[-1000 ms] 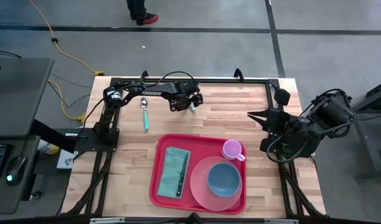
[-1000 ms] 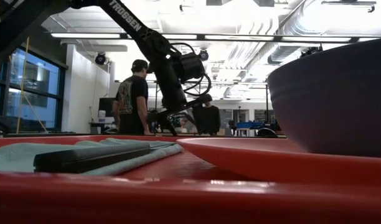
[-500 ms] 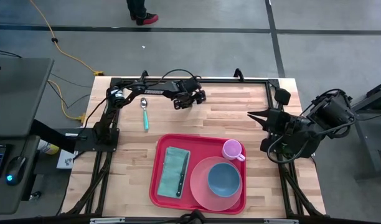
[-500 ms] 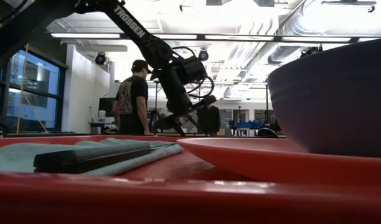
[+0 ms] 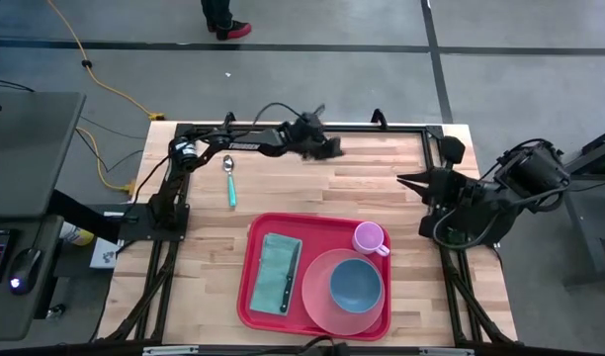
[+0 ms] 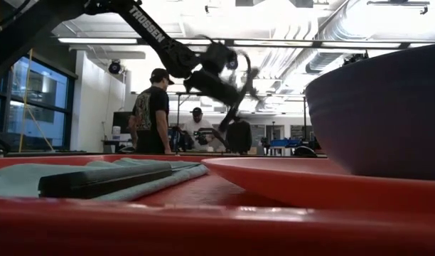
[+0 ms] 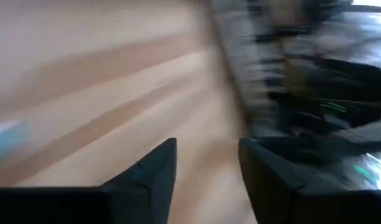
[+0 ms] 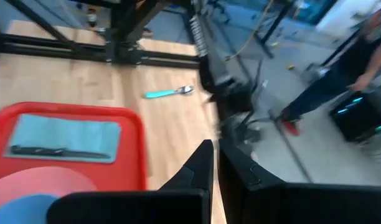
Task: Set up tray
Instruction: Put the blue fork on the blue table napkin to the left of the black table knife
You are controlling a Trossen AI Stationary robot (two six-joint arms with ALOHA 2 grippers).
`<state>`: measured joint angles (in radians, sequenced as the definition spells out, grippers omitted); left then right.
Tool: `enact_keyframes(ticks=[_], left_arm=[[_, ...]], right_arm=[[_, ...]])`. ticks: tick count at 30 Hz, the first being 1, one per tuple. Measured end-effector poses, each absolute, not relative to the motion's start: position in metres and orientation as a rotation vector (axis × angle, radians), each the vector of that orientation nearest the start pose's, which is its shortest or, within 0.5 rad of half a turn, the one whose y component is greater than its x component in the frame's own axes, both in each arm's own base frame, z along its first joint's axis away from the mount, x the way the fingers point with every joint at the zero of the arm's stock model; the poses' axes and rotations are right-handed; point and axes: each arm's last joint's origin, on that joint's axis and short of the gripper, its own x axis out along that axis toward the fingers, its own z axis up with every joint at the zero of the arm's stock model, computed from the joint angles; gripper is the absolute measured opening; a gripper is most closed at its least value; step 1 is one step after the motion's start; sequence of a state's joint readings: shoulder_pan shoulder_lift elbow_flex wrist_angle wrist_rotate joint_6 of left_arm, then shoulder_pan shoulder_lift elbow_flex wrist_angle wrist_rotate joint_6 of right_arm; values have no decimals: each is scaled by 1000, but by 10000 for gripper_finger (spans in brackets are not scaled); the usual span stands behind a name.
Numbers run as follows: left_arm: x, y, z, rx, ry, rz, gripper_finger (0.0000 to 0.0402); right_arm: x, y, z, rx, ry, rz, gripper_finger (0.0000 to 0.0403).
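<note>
The tray lies near the table's front edge. Beyond it, bare wood runs to the far edge, where the left gripper hovers, jaws apart. The right gripper waits beside the tray's right rim, jaws nearly together.

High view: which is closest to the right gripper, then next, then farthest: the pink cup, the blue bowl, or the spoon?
From the right gripper:
1. Pink cup, at the tray's far right corner.
2. Blue bowl, on the pink plate, nearer the front.
3. Spoon, off the tray, by the left arm.
</note>
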<state>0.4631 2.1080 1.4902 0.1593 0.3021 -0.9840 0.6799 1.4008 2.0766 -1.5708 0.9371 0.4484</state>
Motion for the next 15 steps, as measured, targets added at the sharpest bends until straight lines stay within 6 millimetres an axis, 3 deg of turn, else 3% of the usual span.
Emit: enact_keyframes(ticks=[3, 6, 10, 15], left_arm=[[426, 213, 222, -1020, 206, 199, 178], [406, 222, 249, -901, 225, 172, 156], [362, 228, 302, -701, 248, 185, 136], [305, 209, 370, -455, 238, 158, 124]], right_arm=[[153, 91, 499, -157, 563, -331, 0], [147, 85, 495, -144, 568, -340, 0], [140, 75, 479, -138, 604, -377, 0], [151, 53, 461, -113, 635, -427, 0]])
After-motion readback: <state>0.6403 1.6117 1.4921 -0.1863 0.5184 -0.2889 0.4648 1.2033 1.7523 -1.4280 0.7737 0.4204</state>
